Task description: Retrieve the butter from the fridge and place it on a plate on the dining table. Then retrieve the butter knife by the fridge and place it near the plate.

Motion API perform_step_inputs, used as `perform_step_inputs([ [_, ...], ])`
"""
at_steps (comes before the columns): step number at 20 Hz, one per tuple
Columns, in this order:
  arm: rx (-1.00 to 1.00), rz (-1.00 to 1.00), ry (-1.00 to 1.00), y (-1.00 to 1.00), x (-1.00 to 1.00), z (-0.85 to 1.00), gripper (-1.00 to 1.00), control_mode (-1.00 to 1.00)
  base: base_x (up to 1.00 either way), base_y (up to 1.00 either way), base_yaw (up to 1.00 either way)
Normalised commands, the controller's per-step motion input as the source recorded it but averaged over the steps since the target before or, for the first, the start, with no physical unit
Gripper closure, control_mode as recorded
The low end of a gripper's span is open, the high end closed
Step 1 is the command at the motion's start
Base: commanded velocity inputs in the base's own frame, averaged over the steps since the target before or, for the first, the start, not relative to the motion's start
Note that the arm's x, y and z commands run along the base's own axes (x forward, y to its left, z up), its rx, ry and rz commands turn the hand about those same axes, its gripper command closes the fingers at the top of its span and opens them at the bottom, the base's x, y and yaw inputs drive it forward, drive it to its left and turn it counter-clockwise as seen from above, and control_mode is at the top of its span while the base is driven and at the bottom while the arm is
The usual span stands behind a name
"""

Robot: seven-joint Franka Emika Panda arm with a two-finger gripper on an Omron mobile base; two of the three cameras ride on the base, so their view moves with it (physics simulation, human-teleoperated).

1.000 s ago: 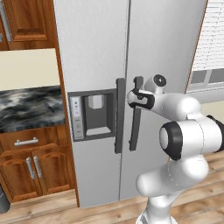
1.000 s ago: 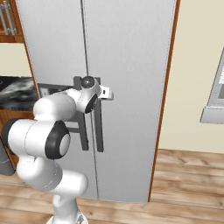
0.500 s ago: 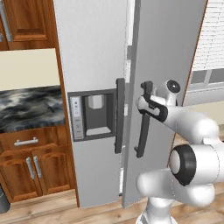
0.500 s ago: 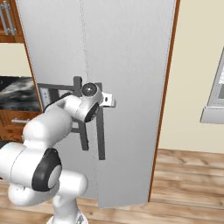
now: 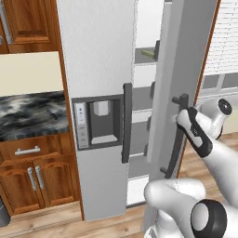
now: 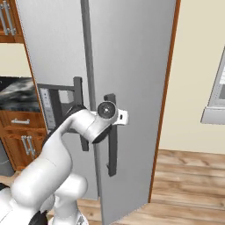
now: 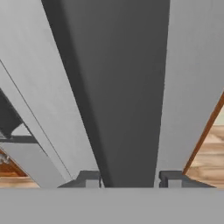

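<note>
Gripper clenched around the right door handle of the fridge; pulling at an angle could slip the fingers off, leaving the door half open.

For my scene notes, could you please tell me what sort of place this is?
Most likely a home kitchen: a tall grey two-door fridge with a water dispenser, wooden cabinets under a marbled counter, and a wood-plank floor.

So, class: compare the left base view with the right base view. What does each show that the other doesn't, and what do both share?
Left base view: past the open door, the fridge's inside shelves, one holding a small pale item.
Right base view: the wide stretch of cream wall between the fridge and the window.
Both: the fridge, the dispenser panel, and the tool on the right door handle.
</note>
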Motion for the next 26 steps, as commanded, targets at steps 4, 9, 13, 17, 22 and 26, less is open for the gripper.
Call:
perform_step_inputs([
  [4, 0.15, 0.00, 0.00, -0.66, -0.91, 0.15, 1.00, -1.00, 0.00, 0.00, 0.00],
  [9, 0.15, 0.02, 0.00, -0.69, -0.58, 0.09, 1.00, -1.00, 0.00, 0.00, 0.00],
  [13, 0.09, 0.00, 0.01, -0.48, -0.26, 0.10, 1.00, -1.00, 0.00, 0.00, 0.00],
  [17, 0.09, 0.00, 0.12, -0.57, -0.03, 0.32, 1.00, -1.00, 0.00, 0.00, 0.00],
  [22, 0.00, 0.00, 0.12, -0.17, -0.07, 0.30, -1.00, -1.00, 0.00, 0.00, 0.00],
  [26, 0.00, -0.02, 0.03, 0.00, -0.37, 0.09, -1.00, -1.00, 0.00, 0.00, 0.00],
])
